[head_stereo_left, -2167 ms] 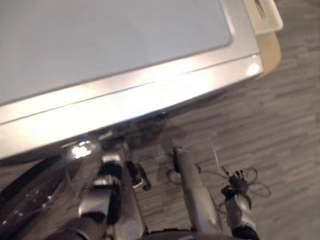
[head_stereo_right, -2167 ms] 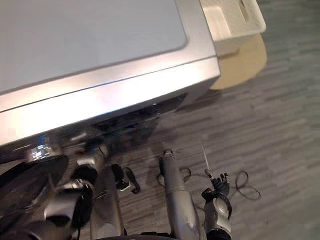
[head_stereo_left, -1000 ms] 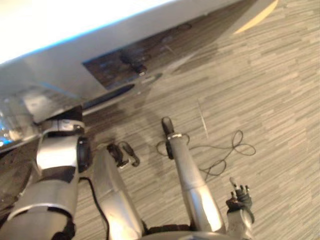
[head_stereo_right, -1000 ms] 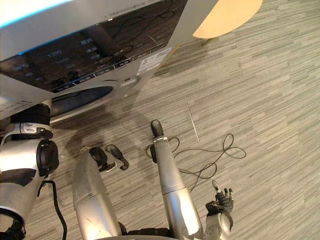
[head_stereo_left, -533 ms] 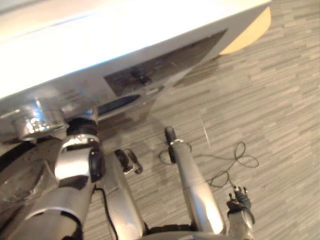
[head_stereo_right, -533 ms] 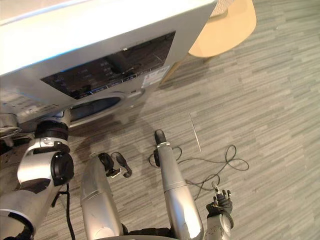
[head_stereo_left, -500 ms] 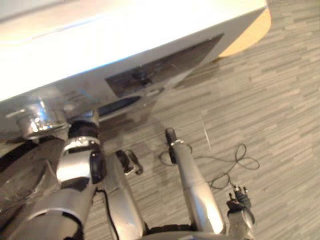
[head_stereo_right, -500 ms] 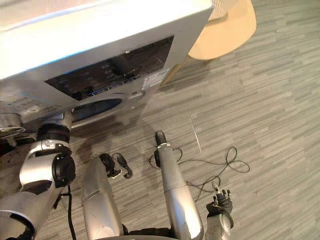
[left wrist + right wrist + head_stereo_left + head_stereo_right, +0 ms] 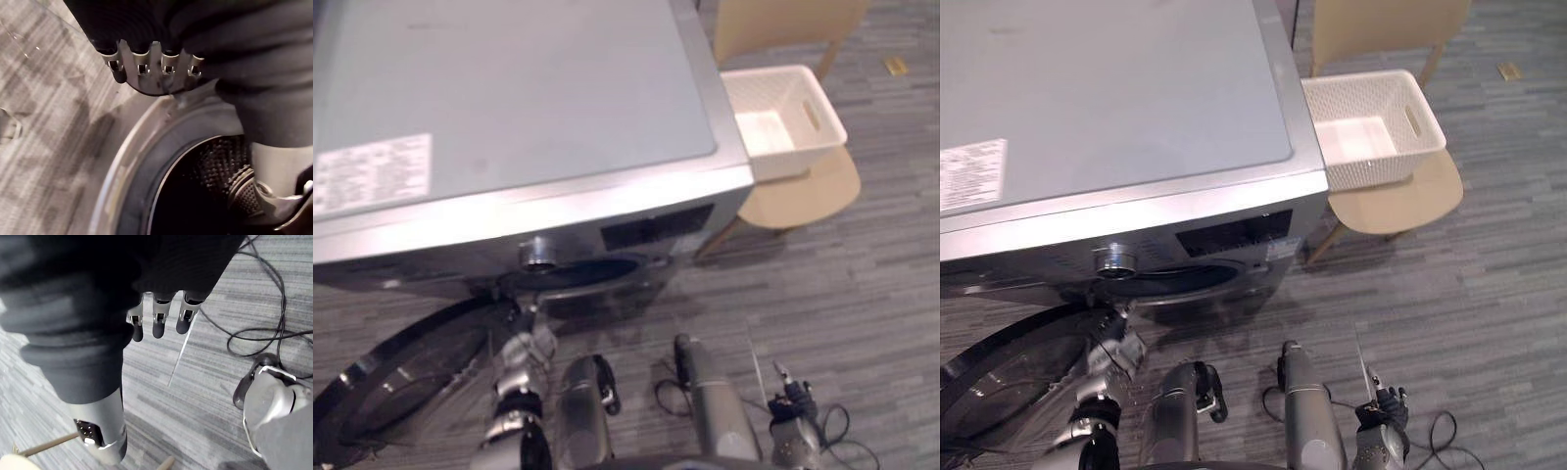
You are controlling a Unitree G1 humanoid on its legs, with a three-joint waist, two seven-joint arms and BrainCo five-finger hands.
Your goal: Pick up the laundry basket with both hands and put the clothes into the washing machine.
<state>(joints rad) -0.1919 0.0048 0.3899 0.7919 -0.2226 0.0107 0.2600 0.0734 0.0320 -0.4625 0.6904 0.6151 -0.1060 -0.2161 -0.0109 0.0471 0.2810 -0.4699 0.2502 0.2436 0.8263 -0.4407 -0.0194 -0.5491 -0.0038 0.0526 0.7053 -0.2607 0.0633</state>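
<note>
The white lattice laundry basket (image 9: pixel 1372 128) stands on a wooden chair (image 9: pixel 1402 203) to the right of the grey washing machine (image 9: pixel 509 98); its inside looks white and bare. The machine's round door (image 9: pixel 1009 382) hangs open at the lower left, and the dark drum (image 9: pixel 205 196) shows beyond it. My left hand (image 9: pixel 146 68) is open, its fingers straight, low in front of the drum opening beside the door. My right hand (image 9: pixel 156 318) hangs open over the floor at the lower right, far below the basket, holding nothing.
A paper label (image 9: pixel 372 174) lies on the machine's top at the left. A dial (image 9: pixel 1116 258) and a dark control panel (image 9: pixel 1234 235) sit on the front. Grey striped floor (image 9: pixel 1489 294) spreads to the right of the chair.
The camera has tilted up, so the machine's top, the basket and the chair have come into the picture. My left hand has opened, my right hand stays open, and both are still low.
</note>
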